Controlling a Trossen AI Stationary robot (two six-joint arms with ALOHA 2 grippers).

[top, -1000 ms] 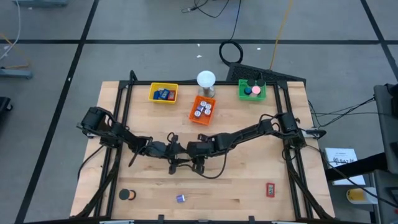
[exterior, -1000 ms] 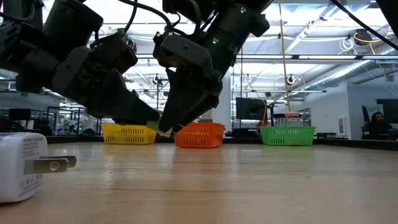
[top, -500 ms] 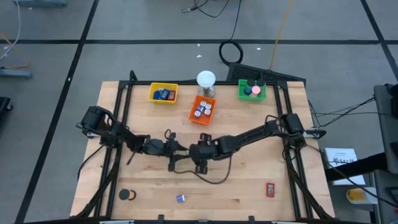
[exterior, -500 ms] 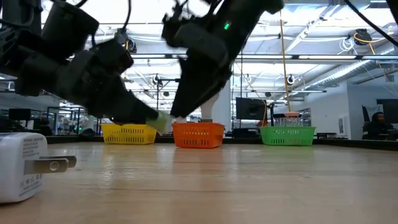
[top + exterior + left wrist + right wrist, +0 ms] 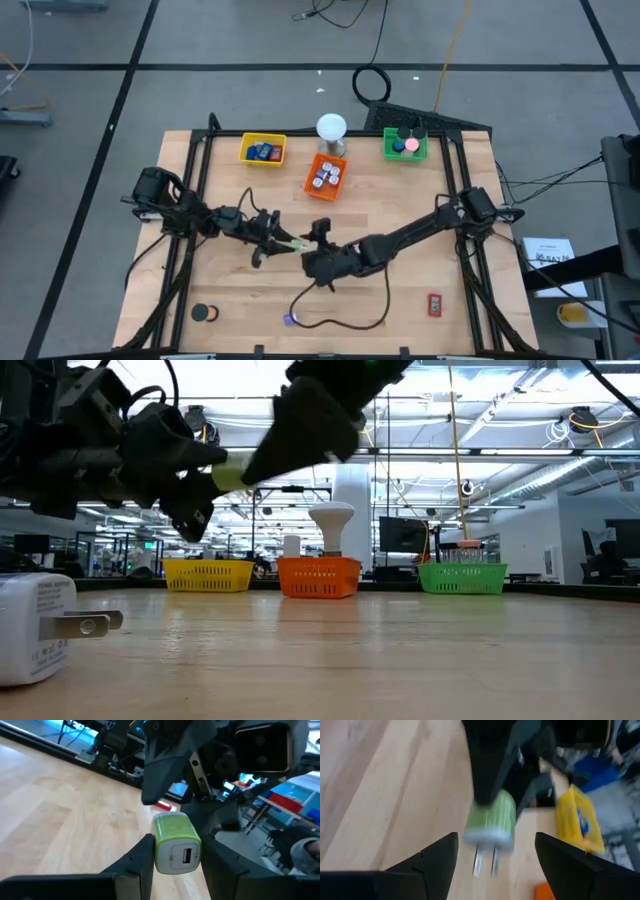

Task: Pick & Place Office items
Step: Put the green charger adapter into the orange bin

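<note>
A small green charger plug [image 5: 176,840] with white ends hangs above the middle of the table, also seen as the green charger [image 5: 292,243]. My left gripper [image 5: 177,842] is shut on it and reaches in from the table's left [image 5: 278,241]. The plug's two metal prongs [image 5: 485,857] point away from that gripper. My right gripper [image 5: 495,837] is open and stands just beyond the prong end [image 5: 318,238], its fingers apart on either side and touching nothing. In the low view the charger [image 5: 228,468] is well above the tabletop. My left gripper pinches the charger's two green sides [image 5: 156,847] between its fingers. The fingers lie level, coming from the table's left, with the USB face [image 5: 182,857] turned back toward the wrist. The charger is lifted clear of the table, prongs pointing toward the right arm.
Yellow tray [image 5: 262,150], orange tray [image 5: 325,176] and green tray [image 5: 405,145] with a white globe lamp [image 5: 331,128] line the far edge. Near the front lie a black roll [image 5: 205,313], a small white plug [image 5: 290,319] and a red block [image 5: 434,304].
My left gripper has risen with the green charger, which was low over the table between both grippers and now hangs well clear. My right gripper has come off the charger, rolled and risen.
</note>
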